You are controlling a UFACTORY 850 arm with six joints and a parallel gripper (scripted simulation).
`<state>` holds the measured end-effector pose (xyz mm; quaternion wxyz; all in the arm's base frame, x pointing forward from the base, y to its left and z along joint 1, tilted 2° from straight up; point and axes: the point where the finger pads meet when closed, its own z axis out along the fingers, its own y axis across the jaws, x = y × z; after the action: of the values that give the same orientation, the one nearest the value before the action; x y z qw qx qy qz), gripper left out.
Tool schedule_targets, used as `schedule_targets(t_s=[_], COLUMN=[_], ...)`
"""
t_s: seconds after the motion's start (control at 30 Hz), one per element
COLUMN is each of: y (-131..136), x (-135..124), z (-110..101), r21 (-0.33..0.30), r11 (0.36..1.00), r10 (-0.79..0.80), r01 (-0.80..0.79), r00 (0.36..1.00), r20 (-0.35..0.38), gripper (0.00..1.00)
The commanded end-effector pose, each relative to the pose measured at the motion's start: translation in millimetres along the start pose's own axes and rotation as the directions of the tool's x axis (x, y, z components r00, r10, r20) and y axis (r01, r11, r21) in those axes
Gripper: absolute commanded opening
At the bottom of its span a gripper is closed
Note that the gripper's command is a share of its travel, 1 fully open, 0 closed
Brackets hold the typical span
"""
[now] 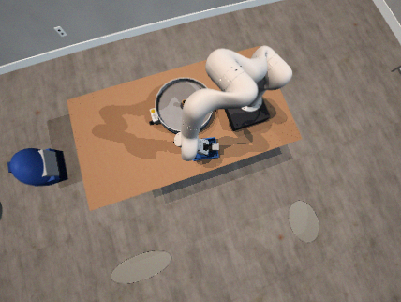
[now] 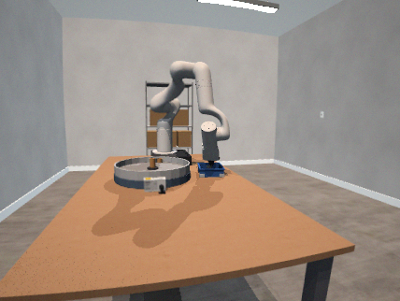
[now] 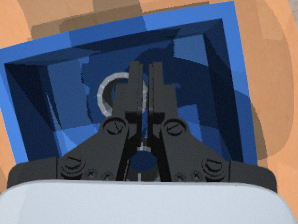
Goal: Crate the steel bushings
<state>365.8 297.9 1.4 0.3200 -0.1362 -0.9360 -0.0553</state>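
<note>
The gripper [image 3: 146, 66] [image 2: 211, 164] points down into the blue crate [image 3: 241, 75] [image 2: 204, 172] [image 1: 215, 154], with its tips about at rim height or lower. It is shut on the wall of a steel bushing [image 3: 103, 95]; the left finger covers the ring's right part and seems to stand in its bore. Between the gripper's links in the wrist view a light arc edges a round blue patch, perhaps another bushing in the crate; I cannot tell. The turning table [image 1: 173, 113] [image 2: 131, 168] is a round, walled grey disc. No steel bushings can be made out on it.
A brown post [image 2: 152, 163] stands on the turning table, with a smaller brown piece [image 2: 160, 160] behind it. A small white box [image 2: 154, 183] [image 1: 153, 113] is at the turning table's outer wall. The arm's black base plate [image 1: 244, 123] is nearby. The crate is near the table's long edge.
</note>
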Motion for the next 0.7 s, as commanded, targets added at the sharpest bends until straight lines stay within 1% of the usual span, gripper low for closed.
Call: schedule_targets(t_s=[0.0,0.67], y=[0.6,0.7], x=[-0.4,-3.7], z=[-0.4,3.4], r21=[-0.001,-0.001], r11=[1.0,1.0], r10=[-0.001,-0.001], r01=[0.001,0.001], r00=[1.0,1.0], r20=[0.001,0.001], gripper=[0.0,0.0])
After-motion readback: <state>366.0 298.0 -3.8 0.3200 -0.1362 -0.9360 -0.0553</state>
